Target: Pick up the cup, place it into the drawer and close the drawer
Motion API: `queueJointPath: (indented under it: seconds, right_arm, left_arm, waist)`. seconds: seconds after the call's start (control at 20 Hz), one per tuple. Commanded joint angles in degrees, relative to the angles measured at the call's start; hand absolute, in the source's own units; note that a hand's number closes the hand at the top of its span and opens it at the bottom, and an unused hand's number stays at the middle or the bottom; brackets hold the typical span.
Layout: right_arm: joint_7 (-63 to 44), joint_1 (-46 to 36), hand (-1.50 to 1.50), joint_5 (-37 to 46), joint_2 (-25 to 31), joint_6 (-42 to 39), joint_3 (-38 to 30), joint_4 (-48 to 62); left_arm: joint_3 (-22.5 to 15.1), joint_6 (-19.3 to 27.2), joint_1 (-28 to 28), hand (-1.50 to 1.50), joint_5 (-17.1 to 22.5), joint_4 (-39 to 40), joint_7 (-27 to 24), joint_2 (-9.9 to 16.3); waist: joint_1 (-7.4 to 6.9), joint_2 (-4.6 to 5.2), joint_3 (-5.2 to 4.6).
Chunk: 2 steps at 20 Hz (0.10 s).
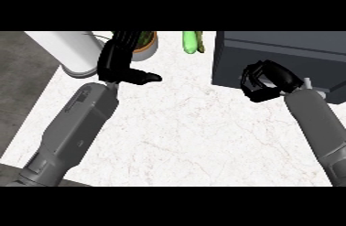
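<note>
The dark grey drawer unit point(290, 51) stands at the right back of the marble counter point(182, 129). My right hand point(267, 81) rests against its front face near the lower left corner, fingers curled, with nothing showing inside them. A small pale handle point(307, 83) pokes out just right of that hand. No cup shows anywhere in the head view; it may be hidden. My left hand point(118, 60) stays open at the upper left, fingers up and thumb pointing right, resting.
A white cylinder point(71, 51) stands at the back left beside the left hand. Behind that hand sits a potted plant point(147, 43). A green object point(191, 41) lies at the back centre. Dark floor borders the counter's left edge.
</note>
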<state>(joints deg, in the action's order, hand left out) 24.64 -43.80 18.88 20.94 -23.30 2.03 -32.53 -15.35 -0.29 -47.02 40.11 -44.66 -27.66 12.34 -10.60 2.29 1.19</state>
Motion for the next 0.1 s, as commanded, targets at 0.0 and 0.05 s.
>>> queueJointPath:
  seconds: [0.0, 0.05]
  right_arm:
    - [-4.66, -10.43, 1.5, 0.28, 6.84, 6.35, -4.82, 1.27]
    - [-4.36, -10.15, 1.5, -0.03, 7.0, 5.75, -4.91, 1.09]
  left_arm:
    - [-0.29, -0.11, 0.86, -1.5, -0.03, -0.5, -0.23, -0.5]
    - [-0.37, -1.17, 1.33, -1.5, -0.04, -0.5, -0.08, 0.35]
  waist:
    - [-1.83, 0.6, -1.03]
    - [-2.02, 0.73, -1.03]
